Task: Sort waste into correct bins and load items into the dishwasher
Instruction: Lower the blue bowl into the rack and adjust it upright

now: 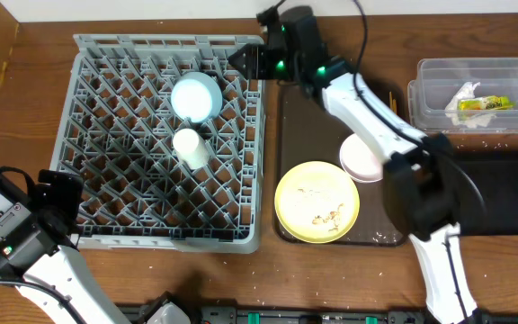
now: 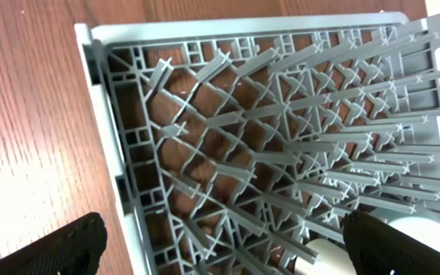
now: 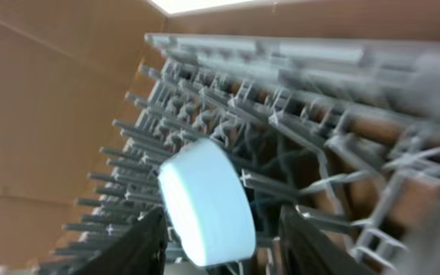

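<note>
The grey dish rack (image 1: 106,135) holds the light-blue bowl (image 1: 196,97) on edge and the small white cup (image 1: 191,147). My right gripper (image 1: 245,61) is open and empty over the rack's far right corner. In the right wrist view its fingers (image 3: 224,244) frame the bowl (image 3: 205,202) without touching it. My left gripper (image 1: 61,193) is open and empty at the rack's near left corner (image 2: 224,256), with the cup (image 2: 323,260) well away, near the rack's middle. The yellow plate (image 1: 317,202) carries crumbs (image 1: 326,214). The pink-white bowl (image 1: 361,158) sits beside it. Chopstick ends are visible beside the right arm.
The plate and pink-white bowl rest on a dark-brown tray (image 1: 295,117) right of the rack. The clear tub (image 1: 439,72) at far right holds the napkin (image 1: 465,93) and yellow-green wrapper (image 1: 486,103). The black tub (image 1: 502,193) lies below it. The right arm crosses over the tray.
</note>
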`<state>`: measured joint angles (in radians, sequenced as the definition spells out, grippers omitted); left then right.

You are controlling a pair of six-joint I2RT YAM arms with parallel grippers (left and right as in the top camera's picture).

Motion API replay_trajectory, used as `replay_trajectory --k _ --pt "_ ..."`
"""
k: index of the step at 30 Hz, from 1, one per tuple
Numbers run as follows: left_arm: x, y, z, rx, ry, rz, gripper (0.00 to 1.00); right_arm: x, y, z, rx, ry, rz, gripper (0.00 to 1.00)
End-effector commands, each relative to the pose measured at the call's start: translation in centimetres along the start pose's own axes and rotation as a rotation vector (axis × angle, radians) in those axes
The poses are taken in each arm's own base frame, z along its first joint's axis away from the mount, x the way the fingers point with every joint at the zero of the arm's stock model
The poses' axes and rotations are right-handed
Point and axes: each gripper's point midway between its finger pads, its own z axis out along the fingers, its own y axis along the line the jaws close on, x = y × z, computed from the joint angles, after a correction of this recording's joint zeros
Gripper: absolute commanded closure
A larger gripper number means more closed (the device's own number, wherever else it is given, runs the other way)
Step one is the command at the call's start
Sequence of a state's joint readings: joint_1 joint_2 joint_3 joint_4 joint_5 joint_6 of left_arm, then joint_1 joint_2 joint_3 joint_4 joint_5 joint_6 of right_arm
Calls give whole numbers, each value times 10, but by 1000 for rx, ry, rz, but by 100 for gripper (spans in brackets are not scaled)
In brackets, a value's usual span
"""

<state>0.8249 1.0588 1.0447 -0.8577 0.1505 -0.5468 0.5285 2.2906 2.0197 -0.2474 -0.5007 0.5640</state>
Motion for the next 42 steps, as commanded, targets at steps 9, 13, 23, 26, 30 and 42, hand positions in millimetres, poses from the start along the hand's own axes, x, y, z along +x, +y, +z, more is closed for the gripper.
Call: replay_trajectory --k 9,13,23,26,30,42 --pt "-7 -3 -6 8 -23 -4 0 -41 45 -68 152 -122 -193 82" --pt "-7 -3 -6 8 -22 -4 0 -8 56 -27 89 -54 -262 96" --pt "-7 -3 -6 8 -22 -4 0 95 70 79 -25 68 -420 99" --pt "-7 -3 -6 8 -23 -4 0 97 49 90 104 29 -428 99" --pt "-7 -3 -6 8 -22 -4 0 88 28 89 222 -14 -428 99" --pt "-7 -3 -6 8 -23 -4 0 45 9 58 406 -113 -420 99"
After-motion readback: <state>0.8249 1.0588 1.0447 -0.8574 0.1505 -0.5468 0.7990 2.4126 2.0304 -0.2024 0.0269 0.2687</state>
